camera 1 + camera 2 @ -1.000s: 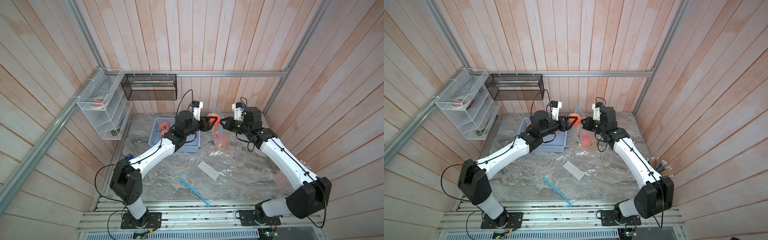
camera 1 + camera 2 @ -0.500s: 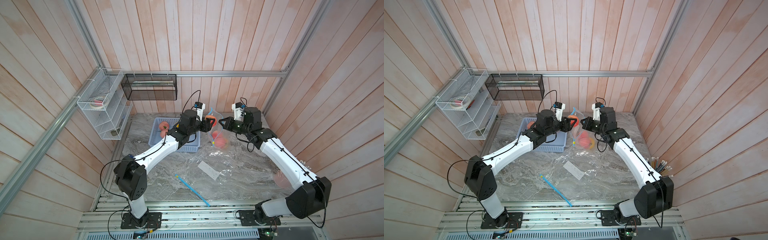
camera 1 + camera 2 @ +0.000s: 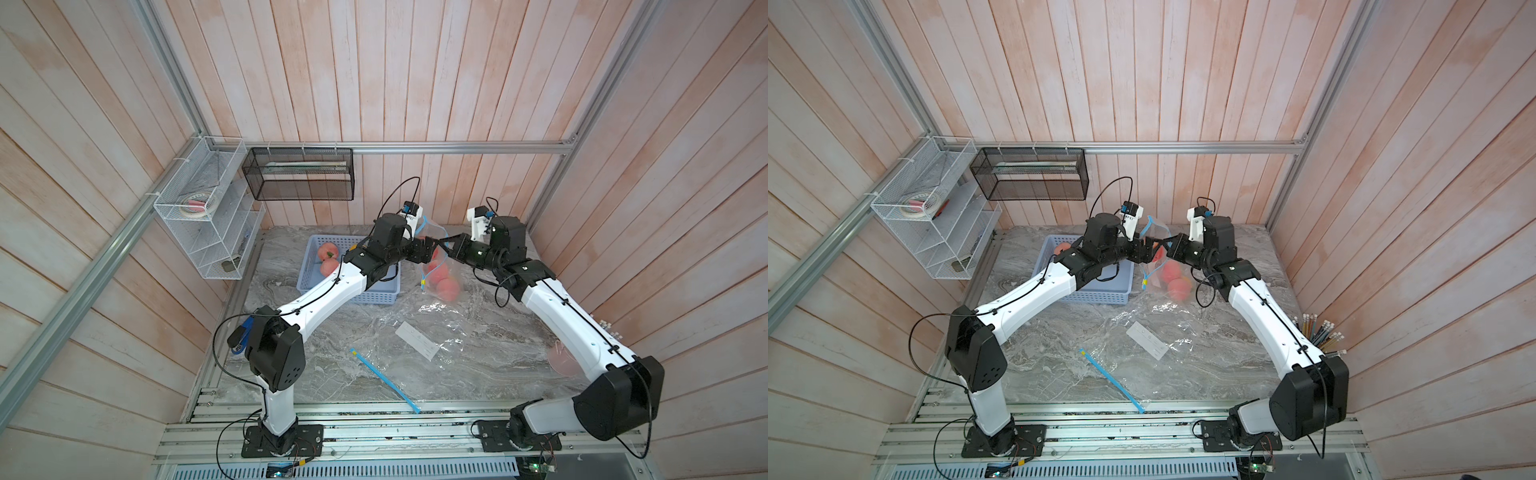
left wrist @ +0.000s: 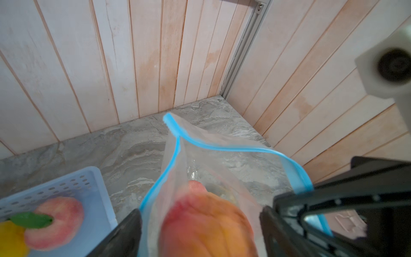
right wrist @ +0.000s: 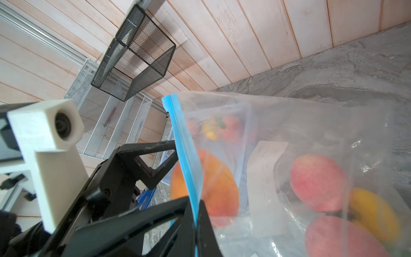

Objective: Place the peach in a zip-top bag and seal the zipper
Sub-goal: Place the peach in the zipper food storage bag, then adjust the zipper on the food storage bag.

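Observation:
A clear zip-top bag point(image 3: 441, 266) point(image 3: 1163, 266) with a blue zipper hangs upright above the table's far side. My right gripper point(image 5: 195, 202) point(image 3: 446, 245) is shut on the zipper edge point(image 5: 184, 144). The bag's mouth point(image 4: 222, 142) gapes wide. An orange-red peach point(image 4: 206, 224) point(image 5: 213, 187) sits in that mouth between the jaws of my left gripper point(image 4: 199, 212) point(image 3: 428, 251). Those jaws are open, with a gap on each side of the fruit. More peaches point(image 3: 445, 286) point(image 5: 318, 182) lie at the bag's bottom.
A pale blue basket point(image 3: 307, 266) beside the bag holds more peaches point(image 3: 327, 251) point(image 4: 55, 222). A second bag with a blue zipper strip point(image 3: 384, 380) and a white label point(image 3: 417, 340) lies flat mid-table. A wire rack point(image 3: 208, 232) and a black mesh bin point(image 3: 299, 174) hang on the walls.
My left gripper carried the peach into the bag's mouth, then its jaws spread and let go. My right gripper kept its hold on the zipper edge.

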